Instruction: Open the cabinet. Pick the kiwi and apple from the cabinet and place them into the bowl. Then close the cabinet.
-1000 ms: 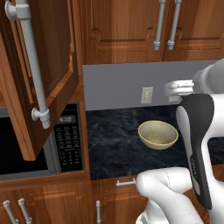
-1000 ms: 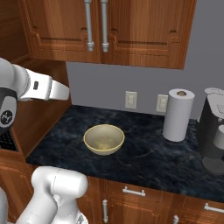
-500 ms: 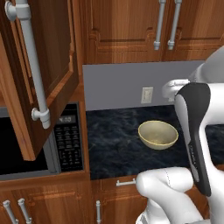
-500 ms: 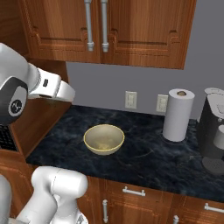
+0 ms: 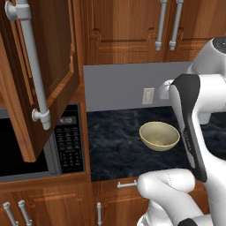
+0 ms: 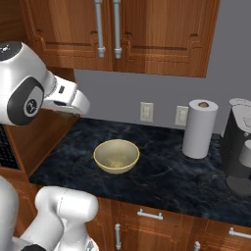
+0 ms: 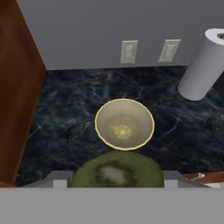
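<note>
dark counter (image 6: 162, 171) | bowl (image 7: 124, 124) empty | gripper (image 7: 117, 178) holds kiwi (image 7: 117, 172)

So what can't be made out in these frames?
- Gripper: fingertips cut off by the hand view's bottom band; hidden behind the white arm in the base views.
- Green-brown oval kiwi: lower half cut off there.
- Open reddish-brown wooden cabinet: its door hides the inside in the left base view.

Counter around the bowl (image 6: 116, 156) lies free; paper towel roll (image 6: 199, 128) stands well right, open cabinet door (image 5: 37, 75) juts left
</note>
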Tool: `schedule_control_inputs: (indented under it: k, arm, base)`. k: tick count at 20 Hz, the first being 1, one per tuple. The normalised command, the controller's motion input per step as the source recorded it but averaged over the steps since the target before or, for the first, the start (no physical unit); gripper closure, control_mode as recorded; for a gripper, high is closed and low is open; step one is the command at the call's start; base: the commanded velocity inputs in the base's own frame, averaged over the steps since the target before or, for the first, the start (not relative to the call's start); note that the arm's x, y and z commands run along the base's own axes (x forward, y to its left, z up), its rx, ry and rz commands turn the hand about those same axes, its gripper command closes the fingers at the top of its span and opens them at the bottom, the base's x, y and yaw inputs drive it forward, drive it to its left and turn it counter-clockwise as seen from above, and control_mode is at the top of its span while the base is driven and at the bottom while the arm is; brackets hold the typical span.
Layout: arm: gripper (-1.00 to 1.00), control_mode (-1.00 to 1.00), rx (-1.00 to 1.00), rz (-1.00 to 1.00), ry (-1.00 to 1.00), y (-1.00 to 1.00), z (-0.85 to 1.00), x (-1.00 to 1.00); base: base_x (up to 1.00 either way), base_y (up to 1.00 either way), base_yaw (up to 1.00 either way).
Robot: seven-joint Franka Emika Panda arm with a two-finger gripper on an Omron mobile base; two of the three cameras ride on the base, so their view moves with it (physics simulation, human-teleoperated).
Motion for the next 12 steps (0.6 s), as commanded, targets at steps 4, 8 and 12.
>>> schedule_control_inputs:
  k: [4,8,12]
  arm:
    - [1.00,-1.00,0.00,0.00,0.04,-0.06,-0.34,0.36]
    - [1.00,-1.00,0.00,0.00,0.01,-0.13,-0.42,0.38]
    - [1.00,-1.00,0.00,0.00,0.00,-0.17,-0.42,0.28]
  base:
    - [0.00,0.00,0.00]
    - [0.00,0.00,0.00]
    - [0.00,0.00,0.00]
